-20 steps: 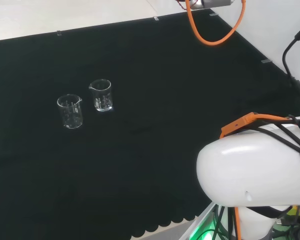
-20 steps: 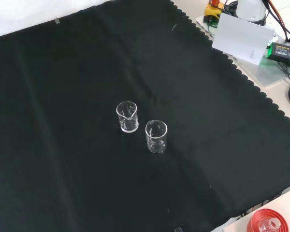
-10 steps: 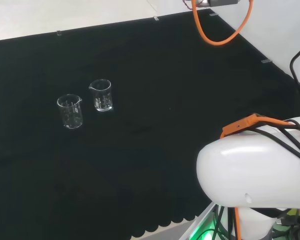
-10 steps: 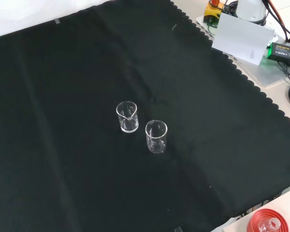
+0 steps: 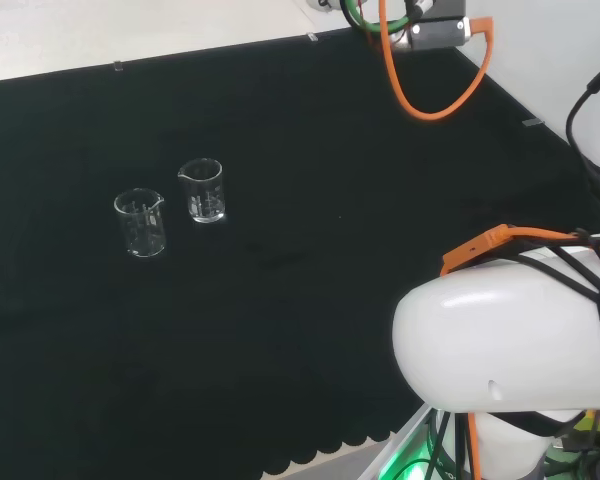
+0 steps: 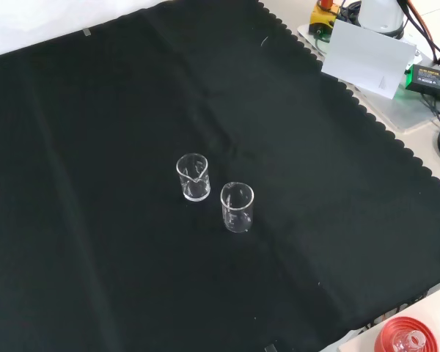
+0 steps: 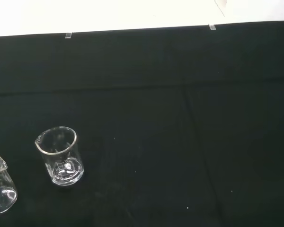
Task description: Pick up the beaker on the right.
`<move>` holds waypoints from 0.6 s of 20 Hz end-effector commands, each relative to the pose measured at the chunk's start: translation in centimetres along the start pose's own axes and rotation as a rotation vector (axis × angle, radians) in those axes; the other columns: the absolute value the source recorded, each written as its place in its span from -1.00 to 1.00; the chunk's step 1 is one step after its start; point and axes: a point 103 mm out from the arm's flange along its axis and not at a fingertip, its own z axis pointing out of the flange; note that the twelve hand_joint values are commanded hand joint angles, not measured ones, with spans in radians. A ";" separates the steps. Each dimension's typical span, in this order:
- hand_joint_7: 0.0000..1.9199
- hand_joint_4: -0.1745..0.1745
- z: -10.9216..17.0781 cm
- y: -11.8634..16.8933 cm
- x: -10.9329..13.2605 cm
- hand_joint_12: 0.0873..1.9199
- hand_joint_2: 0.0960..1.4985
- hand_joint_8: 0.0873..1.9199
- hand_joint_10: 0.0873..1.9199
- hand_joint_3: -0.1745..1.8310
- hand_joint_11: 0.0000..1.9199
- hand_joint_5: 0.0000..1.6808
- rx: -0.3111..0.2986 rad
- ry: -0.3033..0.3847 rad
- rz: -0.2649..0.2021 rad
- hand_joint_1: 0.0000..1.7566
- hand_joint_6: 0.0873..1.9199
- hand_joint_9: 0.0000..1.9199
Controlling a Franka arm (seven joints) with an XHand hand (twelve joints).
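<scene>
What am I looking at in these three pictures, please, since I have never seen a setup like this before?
This is one robot arm working at a bench covered with a black cloth. The big white shape in the head view is the arm's own link, seen from behind its base. The front view looks down on the cloth from the opposite side, and the wrist view comes from a camera riding on the arm. Two clear glass beakers stand upright, close together but apart: one and the other. Nothing touches either beaker.

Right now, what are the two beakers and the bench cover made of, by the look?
Right beaker and left beaker, head view: clear and glossy, cloth showing through, bright rim glints; glass or clear plastic, can't tell which. Bench cover: matte black fabric, soft creases, scalloped edge.
</scene>
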 end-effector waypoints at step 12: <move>-0.65 -0.40 9.7 11.4 0.4 0.00 0.52 -1.00 -1.00 -0.69 -1.00 -0.65 0.026 0.112 -0.071 -0.52 -1.00 -0.56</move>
